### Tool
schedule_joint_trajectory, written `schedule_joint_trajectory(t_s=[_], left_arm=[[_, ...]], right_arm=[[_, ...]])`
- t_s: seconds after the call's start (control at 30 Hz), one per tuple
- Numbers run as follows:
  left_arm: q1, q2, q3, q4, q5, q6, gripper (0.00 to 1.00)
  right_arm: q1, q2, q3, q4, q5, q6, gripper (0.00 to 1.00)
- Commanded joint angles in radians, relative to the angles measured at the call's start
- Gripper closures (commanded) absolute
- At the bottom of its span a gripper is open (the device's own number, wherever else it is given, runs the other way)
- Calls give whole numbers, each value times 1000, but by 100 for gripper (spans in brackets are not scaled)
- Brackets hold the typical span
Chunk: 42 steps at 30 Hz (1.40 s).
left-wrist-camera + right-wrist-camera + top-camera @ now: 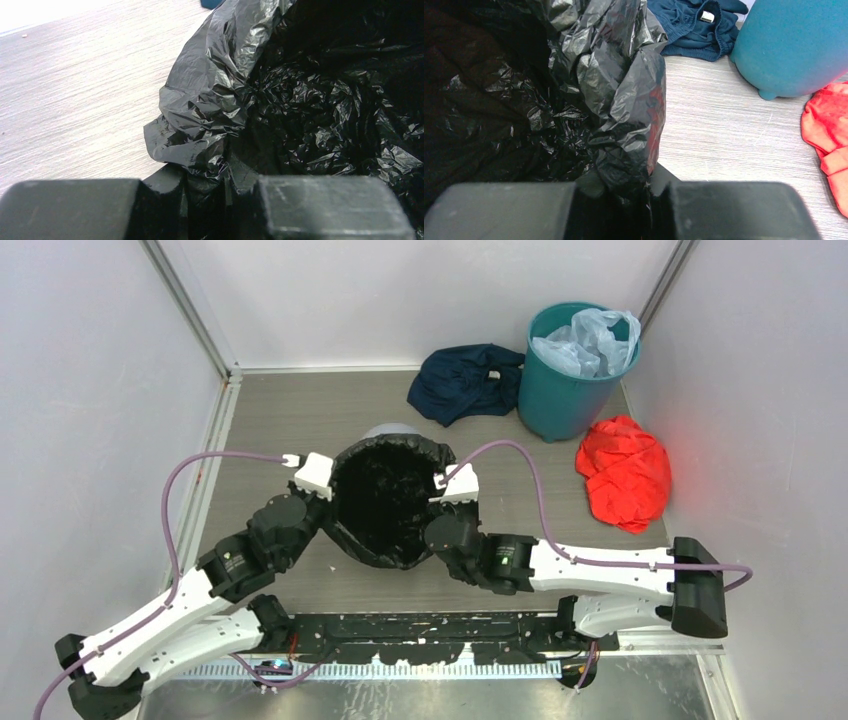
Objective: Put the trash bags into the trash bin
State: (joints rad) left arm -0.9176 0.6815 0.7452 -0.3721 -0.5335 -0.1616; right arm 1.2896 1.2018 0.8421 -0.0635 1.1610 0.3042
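The black trash bag (385, 505) stands with its mouth spread wide over the light grey trash bin (392, 429), of which only a sliver of far rim shows. My left gripper (322, 508) is shut on the bag's left edge. In the left wrist view the crinkled edge of the trash bag (210, 100) is pinched in the left gripper (220, 185). My right gripper (440, 508) is shut on the right edge. The right wrist view shows a gathered fold of the trash bag (624, 100) clamped in the right gripper (634, 187).
A teal bin (570, 390) lined with a pale blue plastic bag (590, 340) stands at the back right. A red cloth bundle (625, 470) lies beside it and a navy cloth (465, 380) to its left. White walls close in on three sides.
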Motion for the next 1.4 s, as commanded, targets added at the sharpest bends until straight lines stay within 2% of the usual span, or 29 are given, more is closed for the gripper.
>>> schedule_joint_trajectory(t_s=[0.0,0.17,0.4,0.63,0.77,0.9,1.13,1.27,1.37], left_arm=[[-58,-13,7,212,202,3,99],[-58,64,91,175,228,0,97],[-58,387,507,-162,330,-47,95],[-47,635,822,-383,348,-79,93],[-1,743,988,-487,440,-106,93],[75,824,1094,-535,542,-140,93],[229,956,1249,-639,758,-217,93],[267,1037,1341,-714,807,-220,93],[283,1058,1323,-726,817,-217,92]], right_arm=[[20,13,-24,96,23,-100,99],[20,13,8,74,-4,-105,99],[-31,68,273,-309,-103,11,99],[-248,63,489,-593,-457,172,99],[-373,117,649,-749,-639,198,99],[-426,201,809,-877,-738,200,99],[-526,312,899,-911,-934,238,99],[-566,364,885,-885,-1037,263,99],[-584,396,882,-883,-1069,273,99]])
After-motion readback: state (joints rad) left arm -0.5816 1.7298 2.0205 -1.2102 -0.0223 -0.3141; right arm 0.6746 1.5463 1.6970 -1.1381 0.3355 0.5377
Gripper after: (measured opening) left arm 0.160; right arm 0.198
